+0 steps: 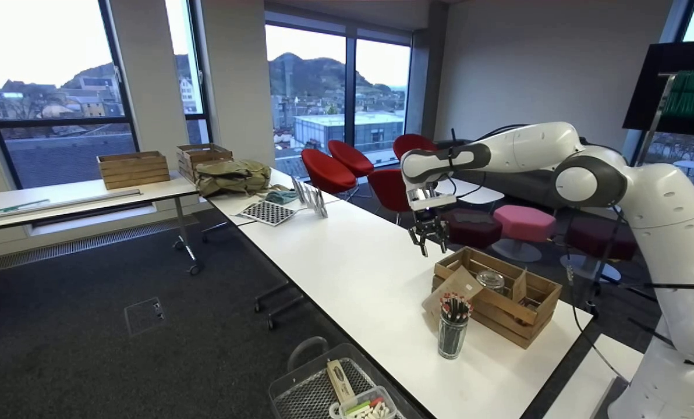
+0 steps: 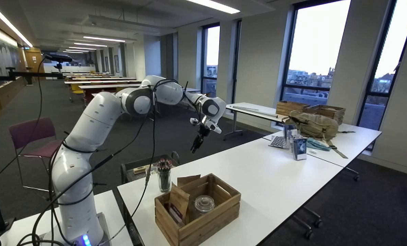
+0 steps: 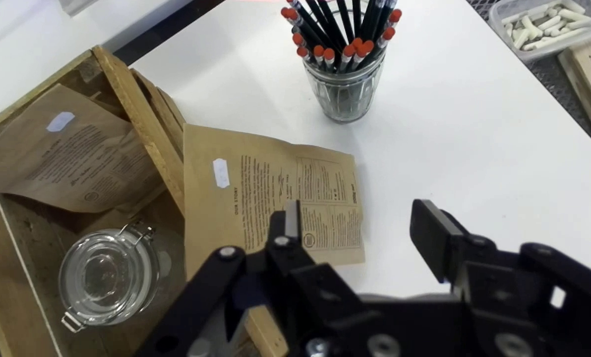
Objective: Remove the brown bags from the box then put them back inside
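While the white table (image 1: 353,262) held your slatted wooden crate (image 1: 501,314), the jaws of your gripper (image 3: 359,225) stood apart

Although one brown paper bag (image 3: 261,183) leaned outside against the crate's long side, another bag (image 3: 72,148) stood tilted inside, beside the clip-top glass jar (image 3: 109,277). A tumbler (image 3: 345,96) near the outer bag held your pencils (image 1: 455,308).

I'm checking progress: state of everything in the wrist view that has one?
gripper: open, holding nothing
box: upright, open-topped
outer brown bag: outside the box, tilted
inner brown bag: inside the box, tilted
glass jar: lid on, latching unclear
pencil glass: upright, holding pencils
plastic tub: apparently open, not empty
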{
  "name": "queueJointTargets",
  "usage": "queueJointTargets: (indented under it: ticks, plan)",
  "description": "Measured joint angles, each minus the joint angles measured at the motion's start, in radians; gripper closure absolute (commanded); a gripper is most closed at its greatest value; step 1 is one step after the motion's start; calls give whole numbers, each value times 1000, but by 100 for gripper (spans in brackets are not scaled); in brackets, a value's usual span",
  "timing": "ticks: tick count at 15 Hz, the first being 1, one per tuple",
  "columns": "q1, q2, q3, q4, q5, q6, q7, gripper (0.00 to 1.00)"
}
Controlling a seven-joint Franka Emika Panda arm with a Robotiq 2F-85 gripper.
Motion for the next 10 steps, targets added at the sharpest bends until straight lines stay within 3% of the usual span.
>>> queueJointTargets:
  ticks: [1, 5, 10]
  plan:
    - [0, -18, -11, 1, -18, 0, 0, 1]
    - [-22, -114, -72, -9, -73, 0, 0, 0]
    - [-125, -183, -134, -86, -73, -1, 0, 0]
